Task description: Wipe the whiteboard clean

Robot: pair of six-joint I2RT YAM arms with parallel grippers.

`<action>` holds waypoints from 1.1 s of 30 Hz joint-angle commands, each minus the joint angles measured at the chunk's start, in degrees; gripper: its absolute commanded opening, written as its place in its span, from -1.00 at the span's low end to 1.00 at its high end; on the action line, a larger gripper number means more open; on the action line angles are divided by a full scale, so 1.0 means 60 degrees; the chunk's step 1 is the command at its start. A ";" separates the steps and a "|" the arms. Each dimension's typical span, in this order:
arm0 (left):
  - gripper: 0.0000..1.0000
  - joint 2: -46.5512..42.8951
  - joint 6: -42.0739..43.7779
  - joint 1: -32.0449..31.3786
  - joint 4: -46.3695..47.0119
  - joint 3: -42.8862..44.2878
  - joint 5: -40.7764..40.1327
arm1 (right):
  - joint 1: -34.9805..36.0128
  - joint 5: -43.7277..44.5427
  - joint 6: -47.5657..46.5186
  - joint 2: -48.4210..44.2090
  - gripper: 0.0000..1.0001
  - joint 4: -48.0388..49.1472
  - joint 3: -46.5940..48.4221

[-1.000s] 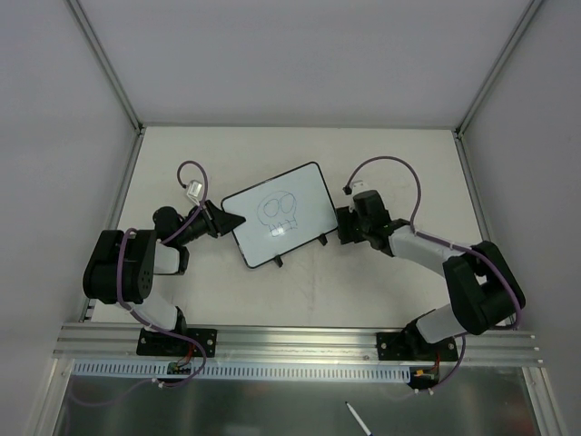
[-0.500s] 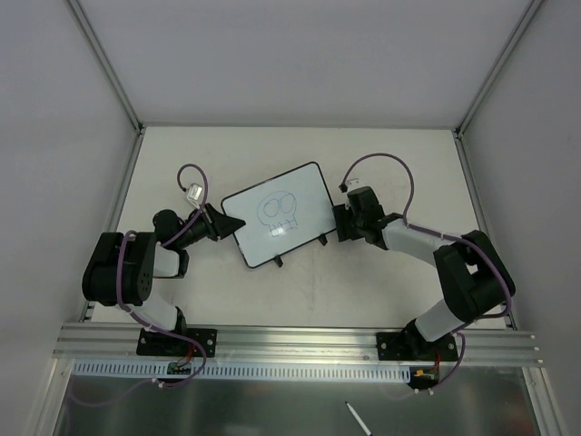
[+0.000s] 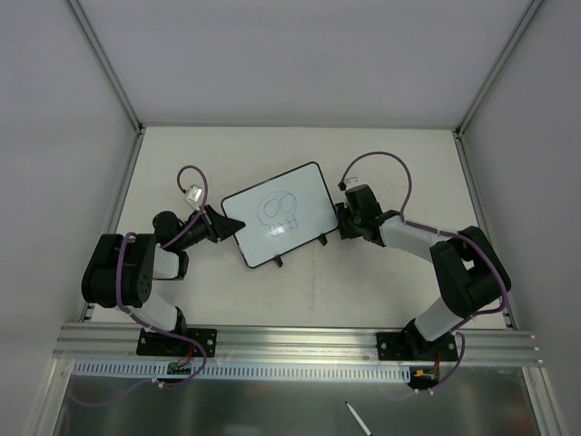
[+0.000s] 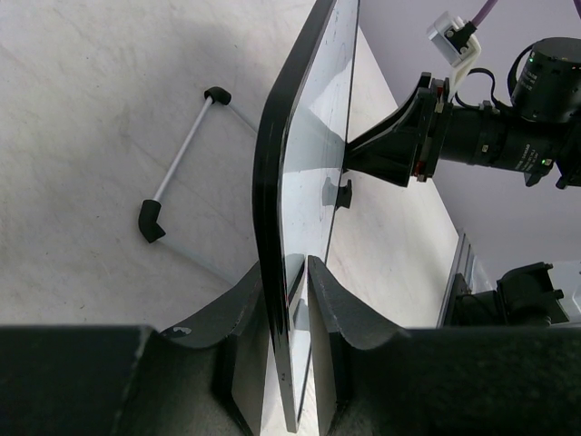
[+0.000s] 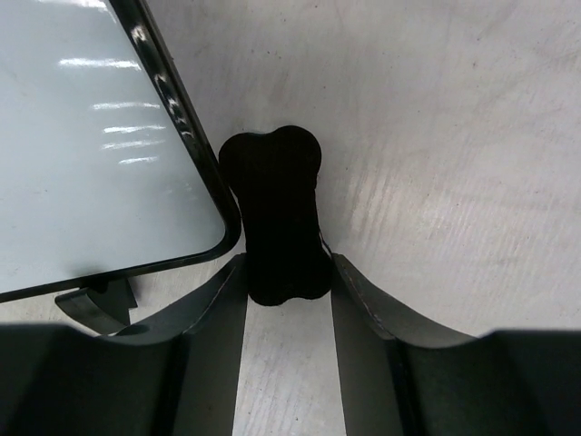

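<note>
The whiteboard (image 3: 277,215) stands tilted at the table's middle, with a blue skull-like drawing on it. My left gripper (image 3: 227,224) is shut on its left edge. In the left wrist view the board (image 4: 272,182) is seen edge-on between my fingers (image 4: 286,263). My right gripper (image 3: 340,221) is at the board's right edge. In the right wrist view its fingers (image 5: 286,268) touch both sides of a small black bone-shaped eraser (image 5: 277,209). The eraser is held between them, by the board's corner (image 5: 109,145).
The board's thin white stand leg (image 4: 177,163) with black caps rests on the table behind it. The right arm's wrist (image 4: 472,136) faces the board's front. White walls enclose the table (image 3: 300,291). A pen (image 3: 359,420) lies on the metal shelf below the arm bases.
My right gripper has moved slightly left and away from the bases, closer to the board's right edge. The left arm and the board have stayed still.
</note>
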 commanded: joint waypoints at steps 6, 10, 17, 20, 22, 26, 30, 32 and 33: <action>-0.56 -0.0256 0.0112 0.0039 0.2030 -0.0058 0.0048 | 0.0079 0.0060 0.0124 0.0116 -0.43 -0.0379 0.0369; -0.62 -0.0241 0.0112 0.0039 0.2030 -0.0044 0.0062 | 0.0079 0.0147 0.0329 -0.0133 -0.49 -0.0876 0.0208; -0.65 -0.0241 0.0083 0.0054 0.1972 -0.0014 0.0048 | 0.0094 0.0938 0.0637 -0.0822 -0.81 -0.1491 -0.0115; -0.69 -0.0256 0.0082 0.0054 0.1957 -0.0029 0.0033 | 0.0079 0.1215 0.0725 -0.0764 -0.94 -0.1712 0.0002; -0.71 -0.0270 0.0112 0.0039 0.1928 -0.0029 0.0018 | 0.0065 0.1333 0.0769 -0.0763 -1.00 -0.1785 0.0003; -0.81 -0.0197 0.0097 0.0039 0.1811 0.0044 0.0033 | 0.0065 0.1656 0.0886 -0.0880 -1.00 -0.1742 -0.0056; -0.87 -0.0183 0.0082 0.0039 0.1840 0.0044 0.0033 | 0.0065 0.2240 0.0945 -0.1231 -0.99 -0.1727 -0.0202; -0.94 -0.0168 0.0082 0.0054 0.1840 0.0059 0.0062 | 0.0050 0.2519 0.0988 -0.1465 -1.00 -0.1712 -0.0333; -0.95 -0.0139 0.0082 0.0039 0.1825 0.0074 0.0048 | 0.0050 0.2723 0.1003 -0.1742 -1.00 -0.1712 -0.0378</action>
